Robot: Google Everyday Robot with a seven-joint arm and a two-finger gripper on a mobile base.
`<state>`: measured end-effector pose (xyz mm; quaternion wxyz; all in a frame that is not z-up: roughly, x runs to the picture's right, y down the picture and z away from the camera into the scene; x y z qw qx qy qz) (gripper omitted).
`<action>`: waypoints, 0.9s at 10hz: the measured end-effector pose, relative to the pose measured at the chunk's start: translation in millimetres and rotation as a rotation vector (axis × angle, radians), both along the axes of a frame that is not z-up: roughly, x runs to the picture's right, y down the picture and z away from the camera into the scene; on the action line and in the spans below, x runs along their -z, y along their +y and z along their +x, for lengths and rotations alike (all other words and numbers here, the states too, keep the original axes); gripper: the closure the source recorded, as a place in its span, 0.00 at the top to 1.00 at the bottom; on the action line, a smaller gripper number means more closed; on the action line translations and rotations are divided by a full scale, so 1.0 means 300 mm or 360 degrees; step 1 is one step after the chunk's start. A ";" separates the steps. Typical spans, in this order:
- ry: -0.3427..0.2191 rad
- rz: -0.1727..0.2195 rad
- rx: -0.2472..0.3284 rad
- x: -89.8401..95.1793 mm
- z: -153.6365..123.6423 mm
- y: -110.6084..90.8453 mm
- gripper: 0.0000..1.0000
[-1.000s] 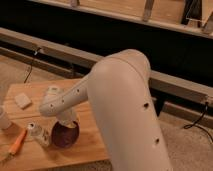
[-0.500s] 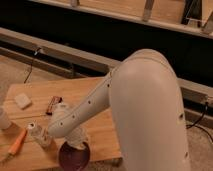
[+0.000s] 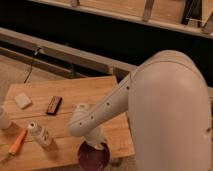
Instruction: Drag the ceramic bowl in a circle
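The ceramic bowl [image 3: 92,158] is dark maroon and round. It sits at the front edge of the wooden table [image 3: 85,90], right of centre, and part of it looks to hang past the edge. My gripper [image 3: 95,143] comes down from the white arm [image 3: 107,107] straight onto the bowl's top. The wrist hides where it meets the bowl.
A small white bottle [image 3: 39,133] lies left of the bowl. An orange object [image 3: 17,142] lies at the front left, and a white cup [image 3: 2,119] stands at the left edge. A white block [image 3: 22,100] and a dark flat bar [image 3: 54,105] lie further back.
The bowl has slid from beside the bottle toward the table's front edge and to the right. My arm swung along with it and now fills more of the right side.
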<state>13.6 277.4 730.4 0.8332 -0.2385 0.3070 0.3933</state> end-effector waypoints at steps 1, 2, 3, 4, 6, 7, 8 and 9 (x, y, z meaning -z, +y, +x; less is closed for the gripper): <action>0.0080 0.0036 -0.0038 -0.001 0.070 -0.029 0.00; 0.0180 0.0075 -0.0090 -0.007 0.156 -0.065 0.00; 0.0230 0.0099 -0.0113 -0.023 0.196 -0.090 0.00; 0.0267 0.0126 -0.0131 -0.050 0.218 -0.123 0.00; 0.0302 0.0193 -0.0161 -0.162 0.197 -0.210 0.00; 0.0308 0.0226 -0.0172 -0.212 0.174 -0.252 0.00; 0.0315 0.0288 -0.0194 -0.296 0.135 -0.332 0.00; 0.0327 0.0319 -0.0201 -0.342 0.119 -0.380 0.00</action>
